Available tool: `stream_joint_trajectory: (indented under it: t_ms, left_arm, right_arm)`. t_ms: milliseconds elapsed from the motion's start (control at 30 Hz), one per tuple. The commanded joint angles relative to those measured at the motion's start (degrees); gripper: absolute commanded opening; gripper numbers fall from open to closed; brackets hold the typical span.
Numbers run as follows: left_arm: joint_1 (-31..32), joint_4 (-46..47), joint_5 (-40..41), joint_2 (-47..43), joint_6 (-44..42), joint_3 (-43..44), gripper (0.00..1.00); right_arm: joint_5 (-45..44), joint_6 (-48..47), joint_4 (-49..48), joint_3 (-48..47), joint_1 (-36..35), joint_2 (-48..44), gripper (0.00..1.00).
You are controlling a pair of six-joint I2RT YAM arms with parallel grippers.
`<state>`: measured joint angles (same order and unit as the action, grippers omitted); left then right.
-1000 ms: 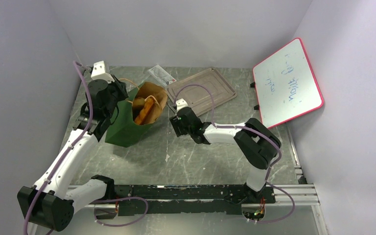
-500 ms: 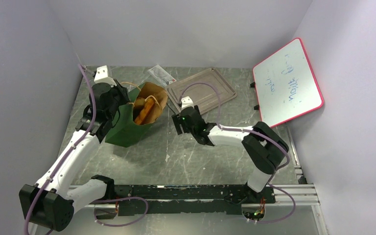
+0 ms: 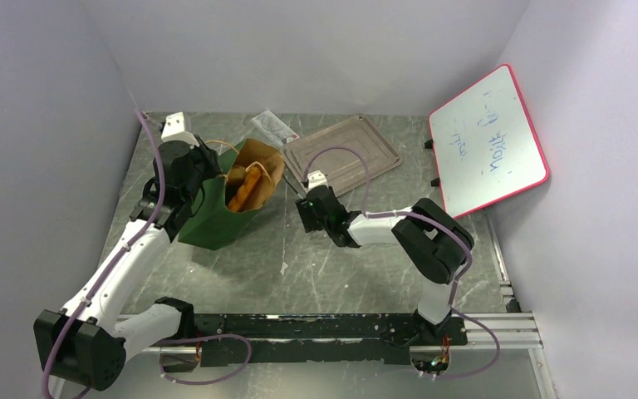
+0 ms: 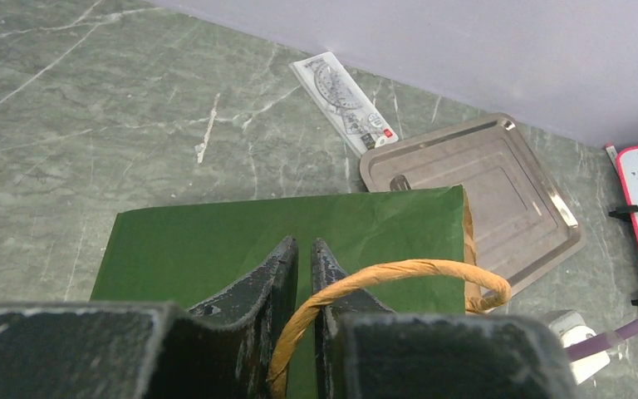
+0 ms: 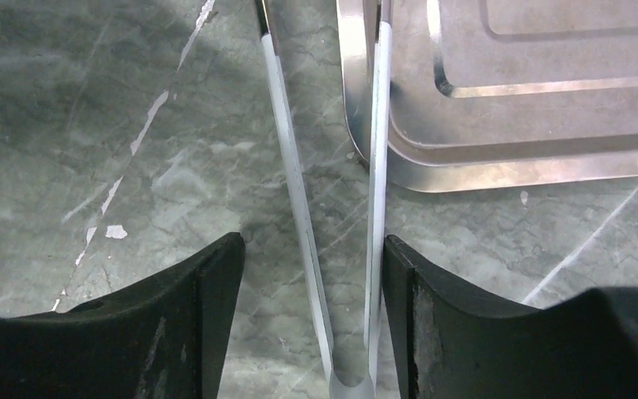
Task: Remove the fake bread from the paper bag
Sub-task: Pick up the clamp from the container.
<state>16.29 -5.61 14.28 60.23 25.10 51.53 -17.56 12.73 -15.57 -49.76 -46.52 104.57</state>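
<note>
Left pincer [image 4: 303,258]: together, clamped on the handle of the bag [image 3: 216,212].
Right pincer [image 5: 311,249]: apart, tongs [image 5: 295,191] between, tips low over the bench [image 3: 341,266] by the tray [image 3: 357,150].
Bag: toward the left rear of the bench, tipped, mouth facing right.
Bread [image 3: 245,189]: inside the bag, showing at the mouth.
Risk: tong tips catching the paper lip and crumpling the mouth; bread slipping from a loose squeeze; handle tearing under the clamp.

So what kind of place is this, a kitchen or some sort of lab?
Most likely a robot test booth, not a kitchen. Plain white walls box in a marbled grey tabletop, two robot arms are bolted along its near edge, and a handwritten whiteboard leans at the right.
</note>
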Motion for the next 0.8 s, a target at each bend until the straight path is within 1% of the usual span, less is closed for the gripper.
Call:
stream_joint_trajectory:
  t_ms: [0, 100, 167, 233, 333, 500, 600, 767]
  left_arm:
    - [-0.3, 1.0, -0.6, 0.7, 0.5, -0.8, 0.07]
    - [-0.2, 1.0, -0.4, 1.0, 0.7, -0.8, 0.07]
    - [0.0, 1.0, -0.3, 1.2, 0.8, -0.6, 0.07]
    - [0.1, 0.9, -0.1, 1.4, 0.8, -0.5, 0.07]
    - [0.5, 0.7, 0.5, 1.5, 0.5, -0.5, 0.07]
    - [1.7, 1.3, 0.8, 1.3, -0.8, -1.4, 0.07]
    - [2.8, 1.7, 0.8, 1.4, -1.5, -1.9, 0.07]
    - [6.7, 1.5, 3.0, 2.3, -1.9, -1.5, 0.07]
  right_arm:
    - [2.4, 0.6, -2.8, 1.3, 1.1, 1.8, 0.57]
    - [3.5, 0.7, -3.4, 1.9, 1.6, 2.2, 0.39]
    - [3.5, 0.8, -3.9, 2.4, 1.7, 2.0, 0.37]
    - [3.6, 1.0, -4.6, 3.1, 1.6, 1.2, 0.33]
    - [3.7, 1.4, -5.4, 4.7, 1.6, -1.3, 0.22]
    - [2.6, 2.8, -3.8, 7.1, 1.1, -8.6, 0.21]
    - [1.0, 4.2, -0.6, 8.1, 0.4, -14.0, 0.21]
    - [-1.7, 6.9, 6.9, 8.9, -0.7, -22.2, 0.19]
